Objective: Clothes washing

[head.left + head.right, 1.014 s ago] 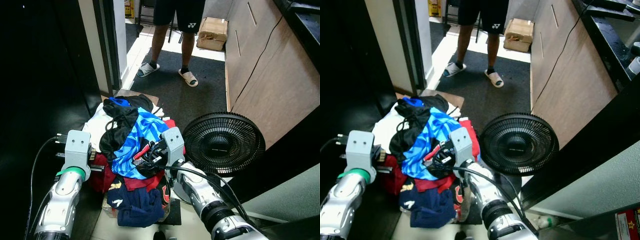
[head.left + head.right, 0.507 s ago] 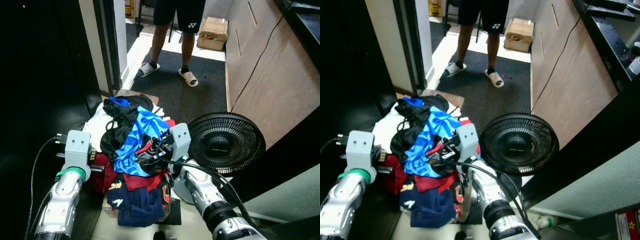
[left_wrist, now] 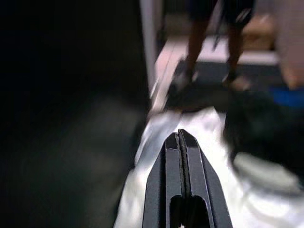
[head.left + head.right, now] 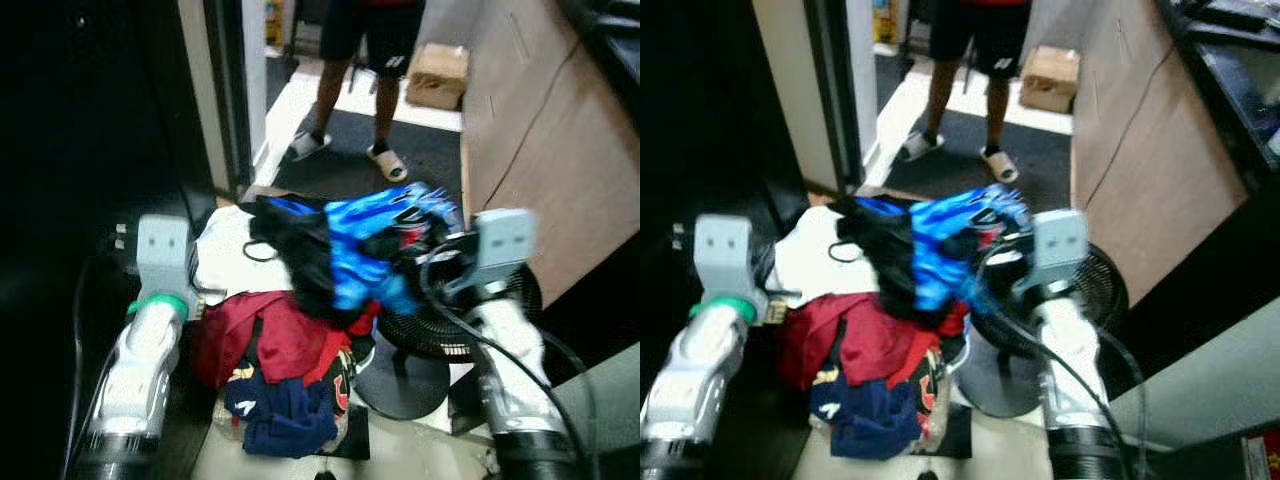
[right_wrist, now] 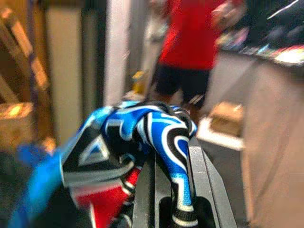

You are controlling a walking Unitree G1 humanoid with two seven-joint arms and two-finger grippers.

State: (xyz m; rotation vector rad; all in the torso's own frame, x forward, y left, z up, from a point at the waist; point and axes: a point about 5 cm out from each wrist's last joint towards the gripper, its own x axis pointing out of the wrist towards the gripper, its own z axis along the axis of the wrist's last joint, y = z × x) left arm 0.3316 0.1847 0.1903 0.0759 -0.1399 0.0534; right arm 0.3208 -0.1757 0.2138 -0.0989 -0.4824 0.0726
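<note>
A navy garment point(image 4: 283, 412) lies nearest on the floor, with a red one point(image 4: 268, 338) heaped just behind it in the laundry pile. The left claw point(image 3: 181, 142), its 2 fingers pressed together, hovers over white cloth point(image 3: 209, 178) at the pile's left edge. The right claw point(image 5: 172, 156) pinches a blue patterned shirt point(image 4: 372, 250), lifted above the pile and trailing a black garment point(image 4: 300, 250). A black fan point(image 4: 440, 335) stands under that arm. Beyond, a person point(image 4: 365, 75) in sandals stands near a cardboard box point(image 4: 438, 75).
</note>
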